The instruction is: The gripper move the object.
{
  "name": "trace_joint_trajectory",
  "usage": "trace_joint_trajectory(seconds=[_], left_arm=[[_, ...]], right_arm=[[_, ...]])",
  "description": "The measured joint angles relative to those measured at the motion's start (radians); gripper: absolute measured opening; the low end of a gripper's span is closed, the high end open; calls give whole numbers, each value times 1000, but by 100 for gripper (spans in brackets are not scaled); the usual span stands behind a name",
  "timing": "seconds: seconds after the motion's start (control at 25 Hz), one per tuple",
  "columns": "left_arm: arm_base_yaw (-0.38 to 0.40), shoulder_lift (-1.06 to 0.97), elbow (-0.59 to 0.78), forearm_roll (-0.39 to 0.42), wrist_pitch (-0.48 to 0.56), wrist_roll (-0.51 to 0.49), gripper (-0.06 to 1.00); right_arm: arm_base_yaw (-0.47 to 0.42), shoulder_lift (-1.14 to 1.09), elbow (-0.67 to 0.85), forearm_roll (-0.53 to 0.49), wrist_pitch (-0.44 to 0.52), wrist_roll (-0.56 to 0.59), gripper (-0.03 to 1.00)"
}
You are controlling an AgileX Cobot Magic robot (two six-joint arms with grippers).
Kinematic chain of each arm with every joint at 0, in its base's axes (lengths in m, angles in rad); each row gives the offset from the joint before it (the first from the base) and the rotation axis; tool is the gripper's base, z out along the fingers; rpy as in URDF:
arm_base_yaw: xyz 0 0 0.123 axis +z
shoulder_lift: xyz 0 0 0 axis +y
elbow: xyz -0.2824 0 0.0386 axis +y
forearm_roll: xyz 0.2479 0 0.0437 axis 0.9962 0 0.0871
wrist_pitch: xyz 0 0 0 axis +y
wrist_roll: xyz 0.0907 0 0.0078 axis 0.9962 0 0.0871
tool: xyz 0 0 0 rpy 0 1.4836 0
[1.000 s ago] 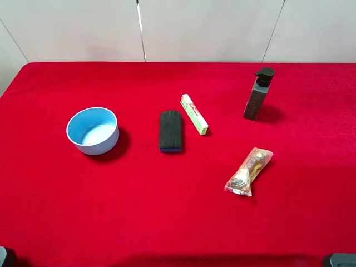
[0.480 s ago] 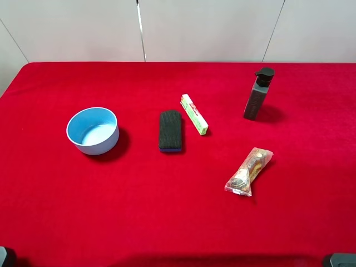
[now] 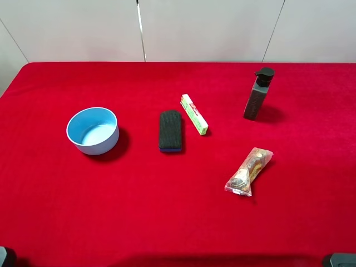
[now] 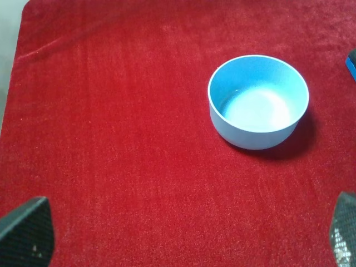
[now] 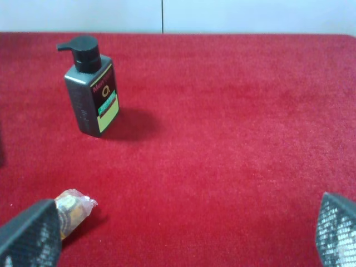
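Toothpaste box (image 3: 194, 114), the slim green and white one with red print, lies flat on the red tablecloth (image 3: 167, 222) near the middle of the table. Nothing is touching it.

Starting at the near edge of the high view, the left gripper (image 3: 6, 258) peeks in at the 7 o'clock corner and the right gripper (image 3: 339, 260) peeks in at the 5 o'clock corner. Both are far from the box. In the left wrist view the left gripper (image 4: 183, 236) shows two dark mesh fingertips (image 4: 26, 229) set wide apart with only red cloth between them. In the right wrist view the right gripper (image 5: 178, 236) also has its fingertips (image 5: 31, 236) spread wide and holds nothing.

A bit farther in, a clear crinkly snack packet (image 3: 249, 172) lies at about 4 o'clock from the box, well apart from it. It shows again in the right wrist view (image 5: 71, 208), just beside one fingertip.

Farther still, a light blue bowl (image 3: 93, 130) sits upright out at 9 o'clock from the box, well apart. The left wrist view looks down into the bowl (image 4: 258, 101), and it looks empty. A black eraser block (image 3: 171, 130) with a blue bottom edge lies just beside the box, at its 8 o'clock, not touching.

Farthest back, a dark pump bottle (image 3: 259, 94) stands upright at about 2 o'clock from the box. The right wrist view shows the bottle (image 5: 90, 87) with a green label.
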Motion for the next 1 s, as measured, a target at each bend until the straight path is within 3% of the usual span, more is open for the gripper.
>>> trace_joint_trajectory(seconds=[1.0], left_arm=[[0,0,0,0,0,0,99]], right_arm=[[0,-3,1,-3,-14,0,69]])
